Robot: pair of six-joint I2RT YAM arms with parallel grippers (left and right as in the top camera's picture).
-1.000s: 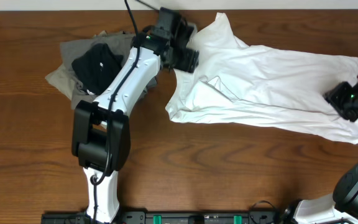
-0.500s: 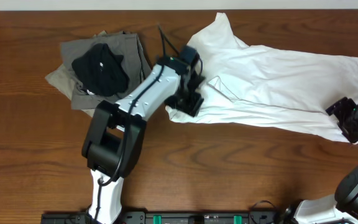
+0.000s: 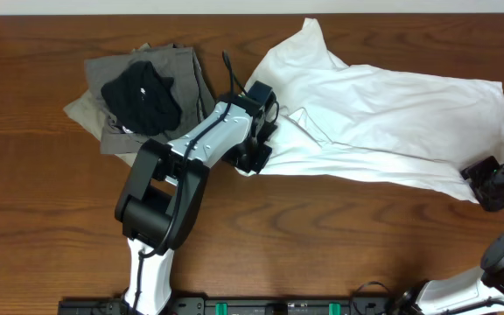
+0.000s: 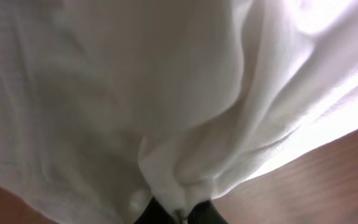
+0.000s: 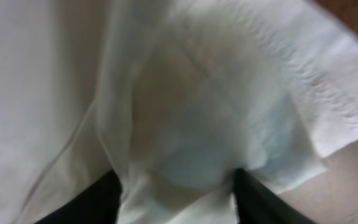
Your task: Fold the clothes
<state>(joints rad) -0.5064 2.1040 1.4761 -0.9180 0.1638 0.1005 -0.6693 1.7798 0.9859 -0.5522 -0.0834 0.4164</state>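
Note:
A white shirt (image 3: 383, 114) lies spread across the right half of the table. My left gripper (image 3: 254, 157) sits at its lower-left edge. In the left wrist view this gripper (image 4: 178, 215) is shut, and a fold of the white shirt (image 4: 135, 93) is pinched between the dark fingertips. My right gripper (image 3: 490, 184) is at the shirt's lower-right corner. Seen from the right wrist, that gripper (image 5: 182, 200) has its fingers (image 5: 95, 202) standing apart, with the hem of the white shirt (image 5: 210, 124) lying loosely between them.
A pile of grey garments (image 3: 173, 70) with a black one (image 3: 138, 92) on top sits at the back left. Bare wooden table (image 3: 322, 236) runs along the front. The left arm (image 3: 195, 144) reaches diagonally across beside the pile.
The left gripper moved from the shirt's upper-left part down to its lower-left edge and shut on the cloth. The right gripper slid down to the lower-right corner.

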